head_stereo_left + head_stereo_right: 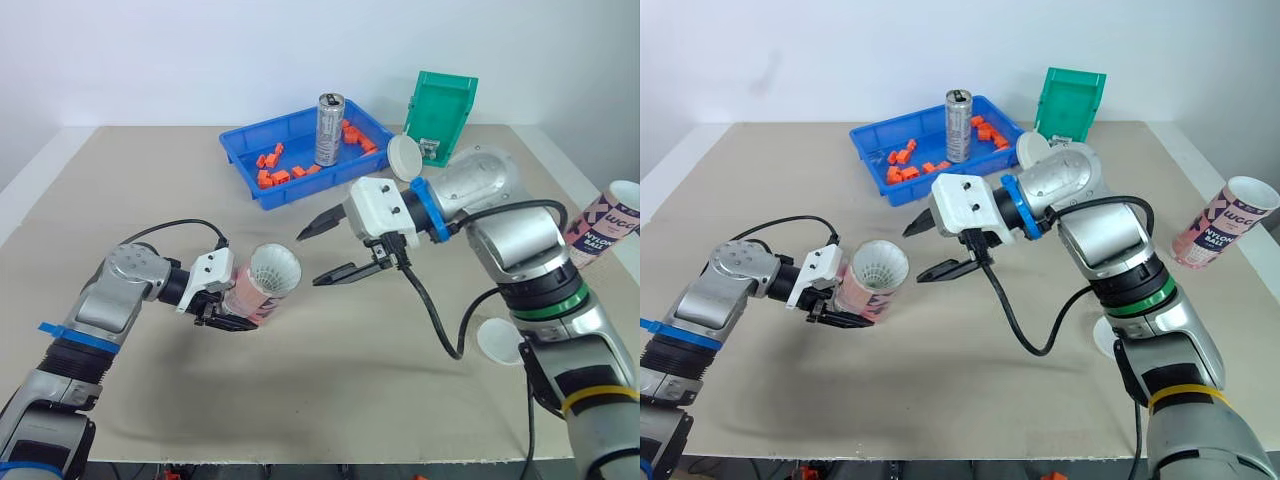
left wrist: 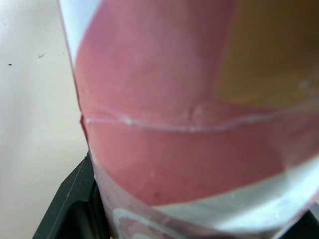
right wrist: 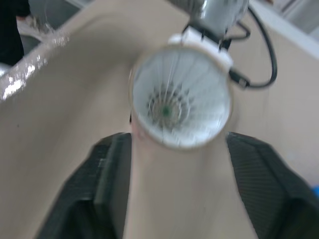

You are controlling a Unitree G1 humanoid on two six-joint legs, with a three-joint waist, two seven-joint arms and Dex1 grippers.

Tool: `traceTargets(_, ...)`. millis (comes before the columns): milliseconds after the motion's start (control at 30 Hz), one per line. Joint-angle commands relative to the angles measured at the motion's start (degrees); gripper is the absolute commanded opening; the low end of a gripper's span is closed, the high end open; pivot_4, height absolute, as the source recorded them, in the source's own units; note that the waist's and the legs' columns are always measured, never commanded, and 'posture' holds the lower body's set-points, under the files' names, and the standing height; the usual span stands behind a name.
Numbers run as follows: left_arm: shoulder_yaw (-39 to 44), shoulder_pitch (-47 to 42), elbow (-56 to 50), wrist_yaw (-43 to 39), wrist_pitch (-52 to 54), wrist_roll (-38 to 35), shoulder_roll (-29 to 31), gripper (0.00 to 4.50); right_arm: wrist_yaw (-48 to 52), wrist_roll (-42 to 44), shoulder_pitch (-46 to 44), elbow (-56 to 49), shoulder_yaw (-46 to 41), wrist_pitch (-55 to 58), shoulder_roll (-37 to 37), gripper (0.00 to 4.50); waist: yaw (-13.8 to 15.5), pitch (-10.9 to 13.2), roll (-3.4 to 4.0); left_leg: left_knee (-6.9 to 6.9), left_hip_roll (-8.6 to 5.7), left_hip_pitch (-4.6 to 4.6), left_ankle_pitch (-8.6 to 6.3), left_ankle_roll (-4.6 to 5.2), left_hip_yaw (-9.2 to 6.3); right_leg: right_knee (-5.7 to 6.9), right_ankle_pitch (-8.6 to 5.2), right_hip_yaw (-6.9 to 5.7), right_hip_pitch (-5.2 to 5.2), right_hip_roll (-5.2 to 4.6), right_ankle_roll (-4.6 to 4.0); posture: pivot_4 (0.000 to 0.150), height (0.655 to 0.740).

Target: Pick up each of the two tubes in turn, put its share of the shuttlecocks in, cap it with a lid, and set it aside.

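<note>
My left gripper (image 1: 226, 300) is shut on a pink and white tube (image 1: 262, 286), held tilted with its mouth toward the right arm. White shuttlecock feathers (image 3: 178, 102) sit inside that mouth. My right gripper (image 1: 325, 252) hangs open just right of the tube's mouth, with nothing between its fingers. A second pink tube (image 1: 603, 227) stands upright at the table's right edge. One white lid (image 1: 403, 156) leans by the green bin, and another white lid (image 1: 498, 340) lies on the table partly behind the right arm.
A blue tray (image 1: 245, 150) with several orange blocks and a silver can (image 1: 329, 129) stands at the back centre. A green bin (image 1: 441, 115) sits tipped up behind the right arm. A black cable (image 1: 440, 325) loops down from the right wrist.
</note>
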Motion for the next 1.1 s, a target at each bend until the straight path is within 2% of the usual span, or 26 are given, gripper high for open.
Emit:
traceTargets(33,-2.0,-0.1,0.4,0.1,0.3,0.3,-0.8,2.81,0.8,1.5,-2.4,0.1,-1.7,-0.3,1.1,1.56,0.0,0.0,0.00,0.00,0.00,0.00,0.00,0.00,0.00,0.00,0.00,0.00,0.01,0.00,0.00,0.150,0.7400)
traceTargets(67,-2.0,-0.1,0.5,0.1,0.3,0.3,-0.7,2.81,1.1,1.3,-2.7,0.5,-1.2,-0.7,1.6,0.95,0.0,0.0,0.00,0.01,0.00,-0.01,0.00,0.00,0.00,0.00,0.00,0.00,0.01,0.00,0.00,0.150,0.7400)
traceTargets(133,-2.0,-0.3,0.6,0.0,0.3,0.3,-0.8,2.81,1.8,0.8,-3.3,1.5,-0.4,-1.3,2.5,0.03,0.0,0.0,0.00,0.02,-0.01,-0.01,0.00,0.00,0.00,0.00,0.00,0.00,0.01,-0.01,0.00,0.150,0.7400)
traceTargets(267,-2.0,-0.6,0.9,-0.1,0.3,0.3,-0.8,2.81,2.6,-0.8,-5.0,4.3,1.5,-2.8,5.3,0.03,0.0,0.0,0.00,0.02,0.02,0.00,0.00,0.00,0.00,0.01,0.00,-0.03,0.00,0.01,0.00,0.150,0.7400)
traceTargets(667,-1.5,-0.2,-0.4,0.6,1.3,-0.1,-0.4,2.81,3.3,-16.9,-12.7,22.0,13.8,-15.9,15.0,0.03,-0.1,0.0,0.01,0.04,0.05,0.00,0.00,-0.01,-0.03,0.04,0.01,-0.12,-0.03,0.02,-0.03,0.150,0.7400)
traceTargets(867,-1.0,0.5,-1.1,1.2,1.8,-0.4,-0.3,2.81,4.3,-21.6,-13.6,24.8,18.0,-21.2,19.4,0.03,-0.1,0.0,0.00,0.05,0.11,0.02,0.02,-0.03,-0.09,0.12,-0.01,-0.20,-0.05,0.07,-0.02,0.150,0.7400)
traceTargets(1000,-0.9,0.7,-1.2,1.7,1.7,-0.3,-0.6,2.81,3.8,-22.1,-14.6,26.8,17.2,-21.5,22.0,0.03,-0.2,0.0,0.00,0.05,0.15,0.10,0.02,-0.04,-0.08,0.17,-0.02,-0.21,-0.03,0.10,-0.01,0.150,0.7400)
traceTargets(1100,-0.8,0.9,-1.4,1.9,1.7,-0.4,-0.8,2.81,5.9,-17.3,-16.9,28.0,11.9,-18.0,22.2,0.03,-0.2,0.0,-0.03,0.05,0.20,0.17,0.06,-0.05,-0.09,0.35,-0.05,-0.22,-0.06,0.18,-0.06,0.150,0.7400)
